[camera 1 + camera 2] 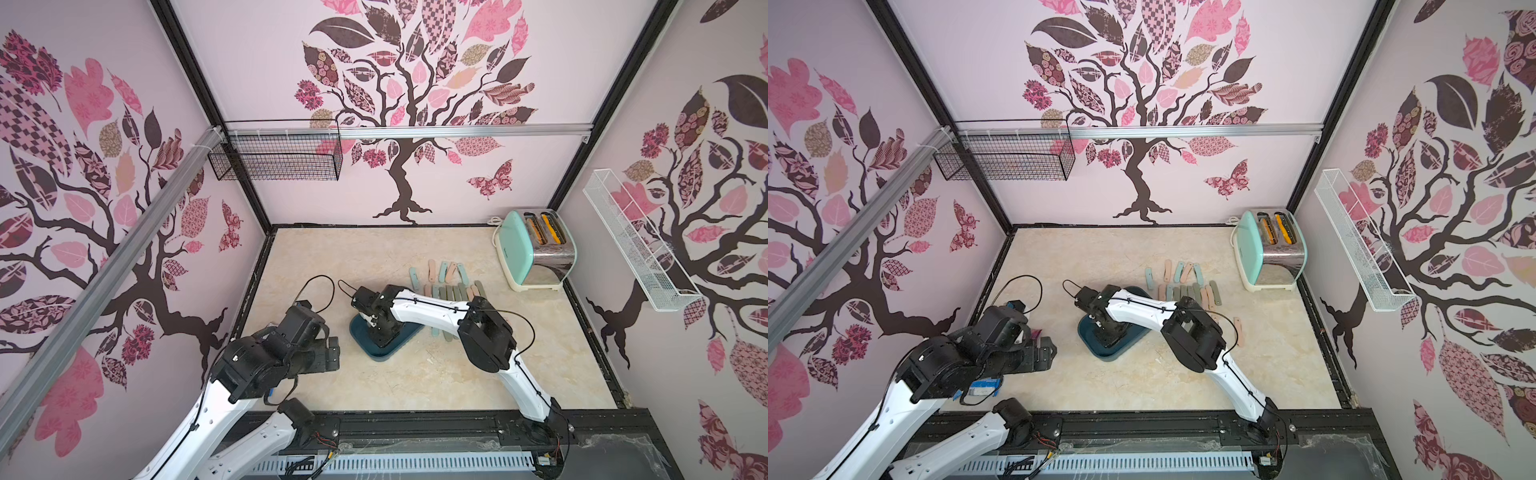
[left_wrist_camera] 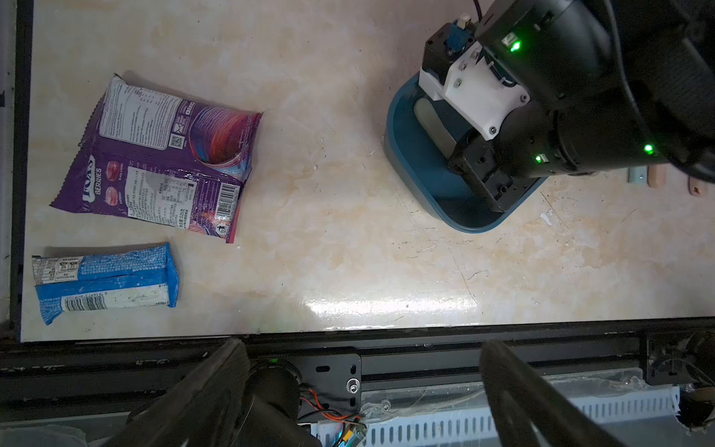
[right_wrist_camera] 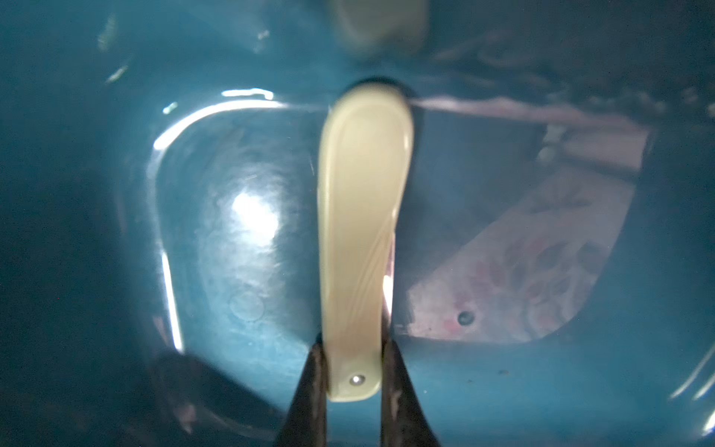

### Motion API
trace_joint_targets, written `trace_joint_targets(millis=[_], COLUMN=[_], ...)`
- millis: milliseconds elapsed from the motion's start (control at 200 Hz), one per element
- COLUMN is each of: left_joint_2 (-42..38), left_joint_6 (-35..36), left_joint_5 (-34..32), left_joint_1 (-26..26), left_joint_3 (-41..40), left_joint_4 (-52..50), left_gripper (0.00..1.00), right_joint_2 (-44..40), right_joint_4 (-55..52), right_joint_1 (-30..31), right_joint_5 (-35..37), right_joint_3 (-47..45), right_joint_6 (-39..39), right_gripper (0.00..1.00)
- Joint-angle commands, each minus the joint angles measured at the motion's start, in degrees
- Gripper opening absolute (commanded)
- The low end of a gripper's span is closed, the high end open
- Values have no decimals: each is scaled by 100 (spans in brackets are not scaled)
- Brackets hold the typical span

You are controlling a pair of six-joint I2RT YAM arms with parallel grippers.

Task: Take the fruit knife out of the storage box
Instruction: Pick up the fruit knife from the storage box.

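In both top views the right arm's wrist covers my right hand and most of the storage box floor. On the right wrist camera the fruit knife looks soft, and a pale shape is blurred and cut by the frame (a second knife? I cannot tell). My right hand runs off the picture's edge.

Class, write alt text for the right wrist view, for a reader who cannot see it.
The right gripper pinches the riveted end of a cream, folded fruit knife between two dark fingers, inside the glossy teal storage box. The knife points away over the box floor, and the picture is dim and soft.
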Motion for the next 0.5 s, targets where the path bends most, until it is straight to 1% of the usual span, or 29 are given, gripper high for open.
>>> trace_joint_targets(millis=[0, 140, 290, 495], left_joint_2=[-96, -126, 62, 488], left_joint_6=[-2, -20, 124, 374], left_joint_5=[-8, 46, 92, 192], left_joint_1=[14, 16, 21, 12], left_joint_3=[-86, -126, -96, 49], left_joint_4=[30, 112, 265, 671], left_gripper=[98, 98, 98, 98], right_joint_2=[186, 41, -173, -443], right_joint_4=[13, -3, -74, -190], right_joint_1=[-37, -37, -69, -195], right_joint_5=[-2, 88, 122, -167], right_joint_3=[-6, -15, 120, 439], right_joint_6=[34, 61, 155, 448], right_gripper=[8, 7, 7, 7])
